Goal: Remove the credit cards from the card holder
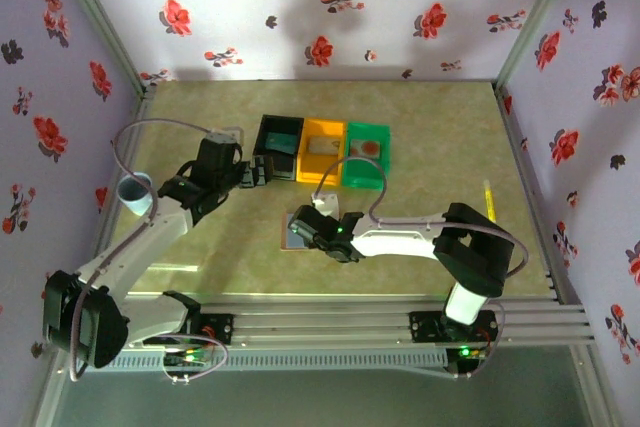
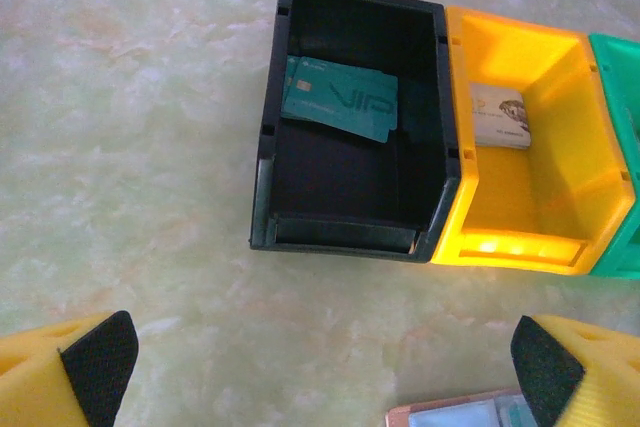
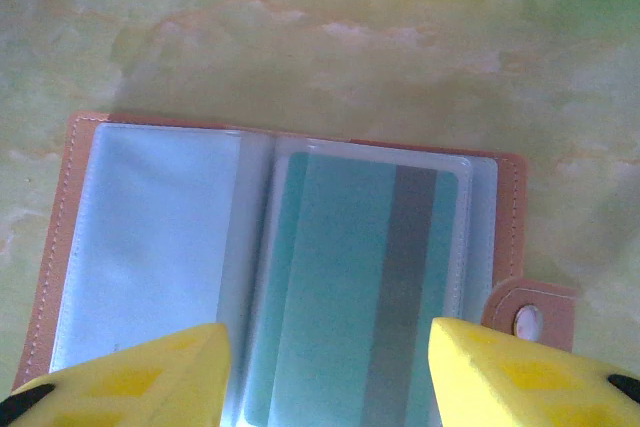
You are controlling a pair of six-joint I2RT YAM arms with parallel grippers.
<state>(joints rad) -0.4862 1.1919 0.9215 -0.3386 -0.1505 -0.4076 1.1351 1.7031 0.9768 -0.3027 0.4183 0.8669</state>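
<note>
Partly done: teal card (image 2: 340, 99) in black bin (image 2: 265, 147), pale card (image 2: 498, 115) in orange bin (image 2: 520, 247). One sleeved card (image 3: 360, 287) is left in the open card holder (image 3: 160, 237) on the tabletop (image 2: 150, 147). Right gripper (image 3: 325, 335) is over it with jaws spread, and left gripper (image 2: 322, 352) has jaws wide, empty.

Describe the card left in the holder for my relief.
In front of the black, orange and green plastic bins lies the brownish-pink leather card holder. The clear sleeve beside its clasp tab holds a teal-green card with a grey stripe; the other looks empty.
</note>
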